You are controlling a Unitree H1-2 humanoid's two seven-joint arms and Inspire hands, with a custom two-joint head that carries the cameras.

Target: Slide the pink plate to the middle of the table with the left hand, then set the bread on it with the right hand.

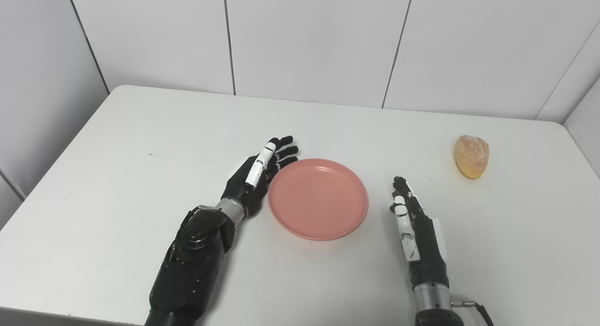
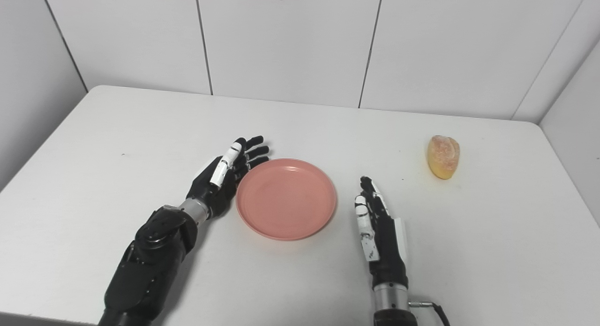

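The pink plate lies empty near the middle of the white table. My left hand is open with fingers straight, resting edge-on against the plate's left rim. My right hand is open and empty, fingers straight, a short way right of the plate and apart from it. The bread, a small yellowish roll with a pinkish sugared top, lies on the table at the far right, well beyond my right hand.
White panelled walls stand behind the table and close on both sides. The table's right edge runs near the bread. A cable hangs from my right wrist at the bottom.
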